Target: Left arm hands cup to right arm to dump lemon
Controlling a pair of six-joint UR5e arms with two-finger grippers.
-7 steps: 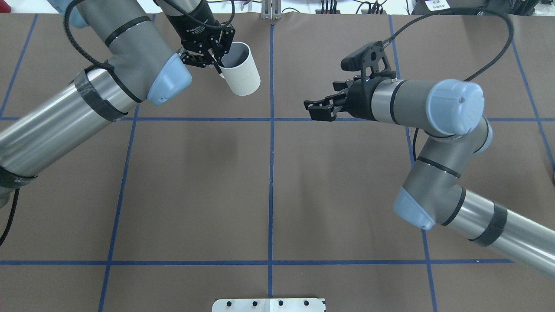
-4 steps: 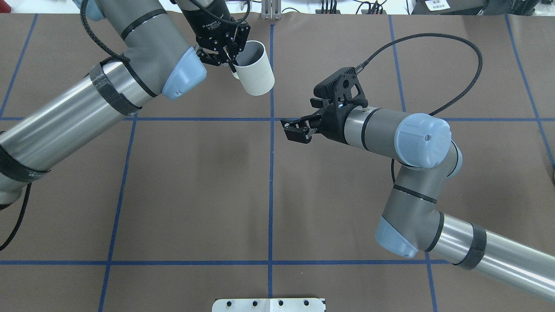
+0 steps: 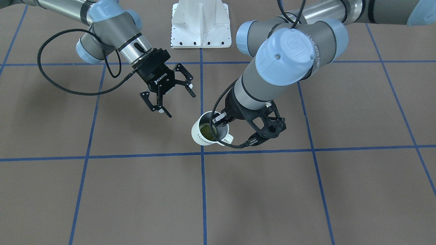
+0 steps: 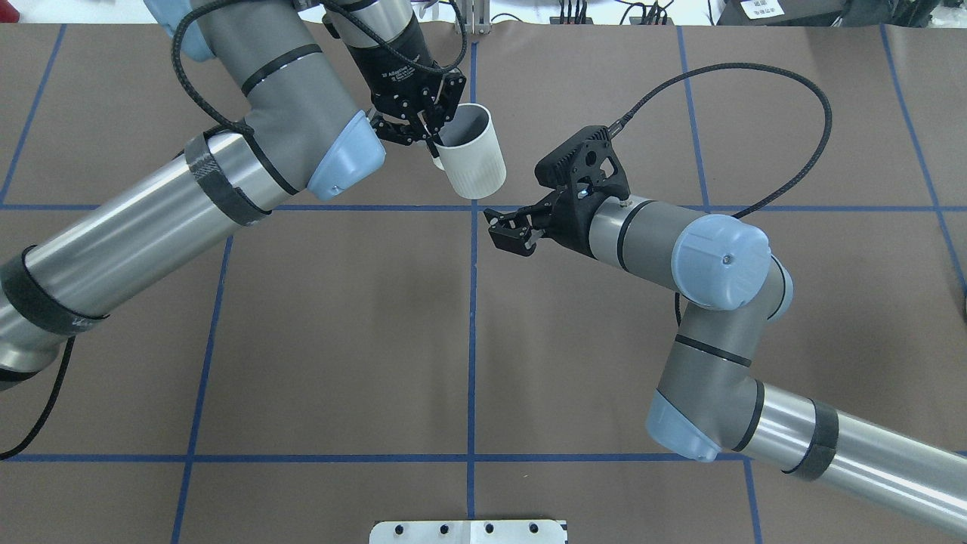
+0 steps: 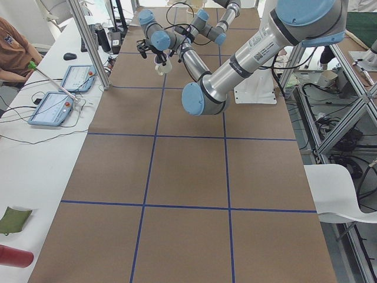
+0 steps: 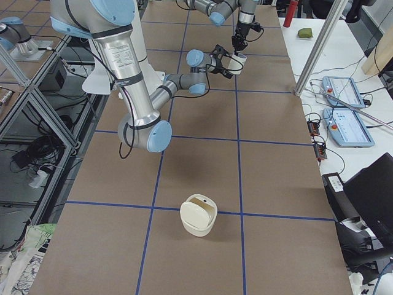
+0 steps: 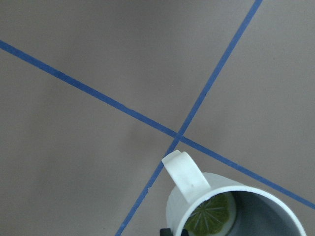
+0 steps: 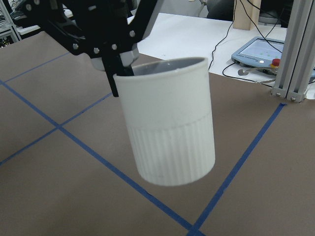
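**Front-facing view.** The left gripper (image 3: 219, 119) is clenching the rim of the cup (image 3: 199, 136) and holding it tilted, mouth up, clear of the table (image 3: 136, 190). The lemon (image 3: 205, 129) is lying inside the cup. The right gripper (image 3: 181, 105) is hanging near the cup and apart from it, with its fingers spread and grasping nothing.

**Overhead view.** The cup is hanging over the far half of the table, at the centre line of blue tape (image 4: 471, 340). The right gripper is pointing at it from just beside its base, not touching.

**Side views.** Both grippers are showing at the far end, too small to judge. A cream round container (image 6: 198, 215) is sitting on the near part of the table in the right-side view.

**Left wrist view.** The cup's handle and rim are showing, with the lemon lying in its dark inside, above a crossing of tape lines.

**Right wrist view.** The cup's white wall, ribbed in its lower part, is filling the middle. Black fingers are pinching its rim at the upper left.
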